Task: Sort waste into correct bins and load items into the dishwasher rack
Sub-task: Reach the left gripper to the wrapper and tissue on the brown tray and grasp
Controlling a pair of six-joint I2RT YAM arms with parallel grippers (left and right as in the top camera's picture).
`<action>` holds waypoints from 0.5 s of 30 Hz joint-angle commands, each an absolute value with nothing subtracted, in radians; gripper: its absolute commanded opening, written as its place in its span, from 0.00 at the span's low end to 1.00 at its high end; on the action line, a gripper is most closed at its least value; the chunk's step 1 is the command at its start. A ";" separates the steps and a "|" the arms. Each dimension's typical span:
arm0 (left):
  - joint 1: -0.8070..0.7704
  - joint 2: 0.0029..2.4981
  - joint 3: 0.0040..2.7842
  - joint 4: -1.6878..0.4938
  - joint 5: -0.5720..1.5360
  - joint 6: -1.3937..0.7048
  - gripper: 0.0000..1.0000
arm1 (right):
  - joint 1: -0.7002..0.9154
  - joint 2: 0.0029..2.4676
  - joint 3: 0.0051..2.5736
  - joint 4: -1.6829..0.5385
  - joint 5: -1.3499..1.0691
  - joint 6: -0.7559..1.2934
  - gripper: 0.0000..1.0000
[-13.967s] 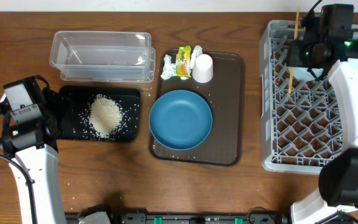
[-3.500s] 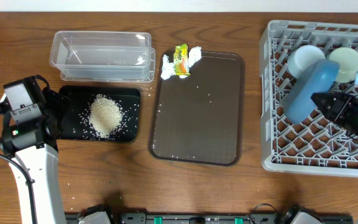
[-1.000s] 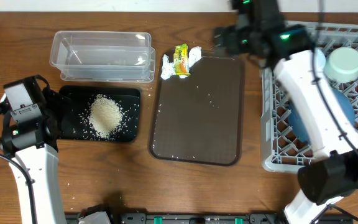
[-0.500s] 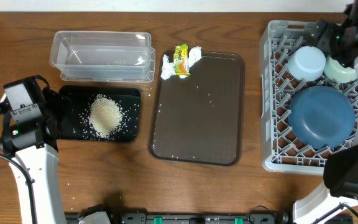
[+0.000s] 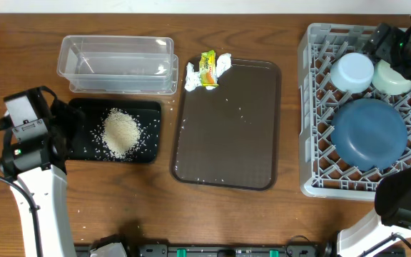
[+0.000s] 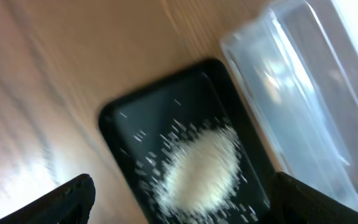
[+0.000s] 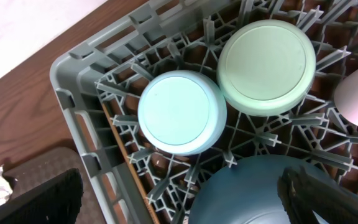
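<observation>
Nearest, the left claw hangs wide open and empty over the black tray, where the rice heap lies. Across the worktop, the large blue bowl sits in the dishwasher rack, apparently rim-down. The brown serving tray carries stray grains. Further back stands the empty clear tub. The tissue and snack wrapper touch each other at the brown tray's far corner. Two small bowls, pale blue and mint, rest upturned in the rack's far end. The right claw hovers above them, spread wide, holding nothing.

The dishes look loaded, so that waste probably comes next. It is best to descend straight and pinch one piece cleanly.

Earlier, the blue bowl and a white cup stood on the brown tray. The left arm has not shifted.
</observation>
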State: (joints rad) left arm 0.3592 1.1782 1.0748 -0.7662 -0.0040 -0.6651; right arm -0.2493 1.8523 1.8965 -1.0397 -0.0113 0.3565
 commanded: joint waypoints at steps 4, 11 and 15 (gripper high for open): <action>0.360 1.182 1.090 -0.744 0.590 -0.709 0.92 | -0.252 1.839 1.915 -1.043 -0.015 0.369 0.99; 0.139 1.184 1.114 -0.410 0.949 -0.565 0.90 | -0.252 1.839 1.915 -1.043 -0.015 0.369 0.99; -0.105 1.238 1.223 -0.492 0.703 -0.474 0.91 | -0.252 1.839 1.915 -1.043 -0.015 0.369 0.99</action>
